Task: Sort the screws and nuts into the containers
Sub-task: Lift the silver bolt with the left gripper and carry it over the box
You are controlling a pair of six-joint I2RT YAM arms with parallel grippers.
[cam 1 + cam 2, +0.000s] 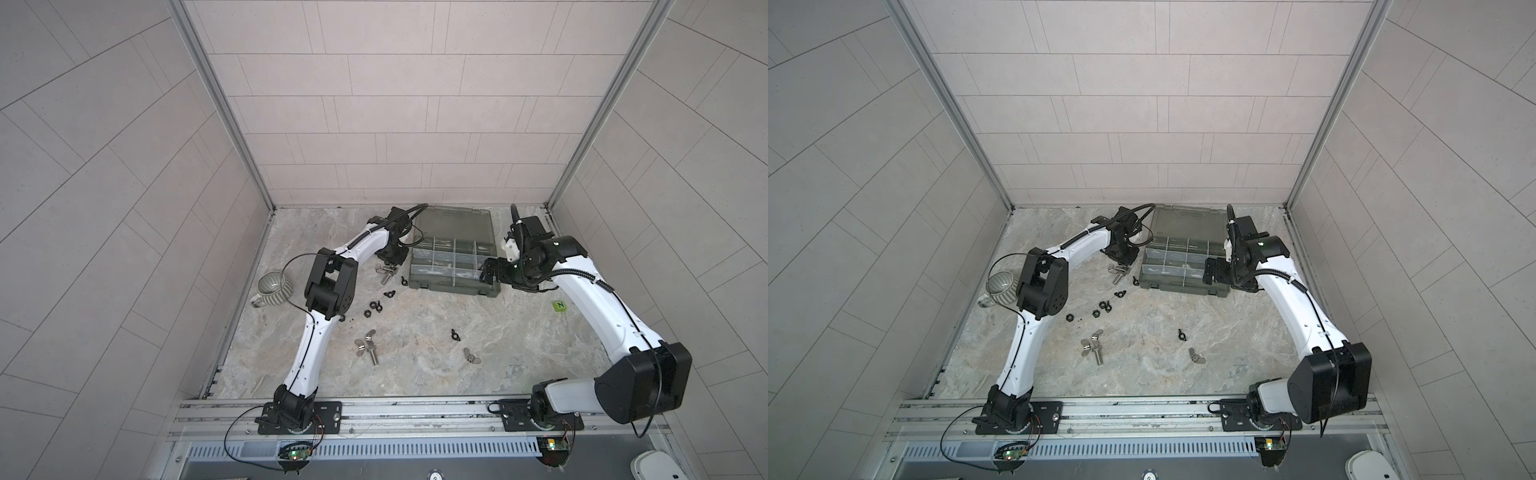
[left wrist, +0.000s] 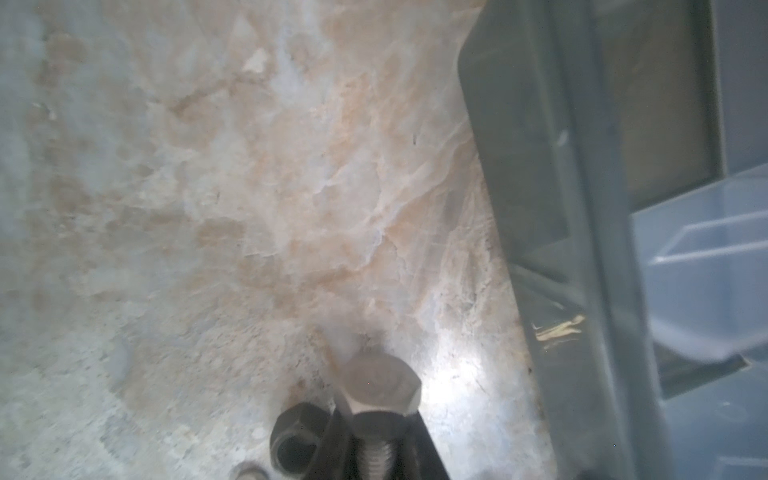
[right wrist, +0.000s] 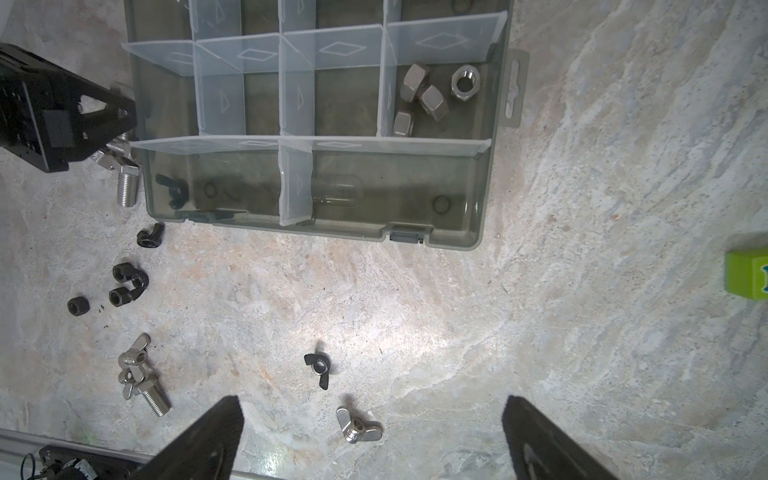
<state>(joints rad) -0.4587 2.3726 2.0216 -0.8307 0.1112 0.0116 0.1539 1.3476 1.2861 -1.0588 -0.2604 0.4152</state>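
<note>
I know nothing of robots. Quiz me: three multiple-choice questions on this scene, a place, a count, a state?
1. Where is the mug? A. In the box. B. At the table's left edge. C. In a gripper.
2. How many silver hex nuts share one compartment of the organizer box? A. Four. B. One. C. Nine.
3. The left gripper is: A. open, empty. B. gripping the mug. C. shut on a screw.
B: both top views show it there. A: the right wrist view shows four together. C: the left wrist view shows the screw clamped.
</note>
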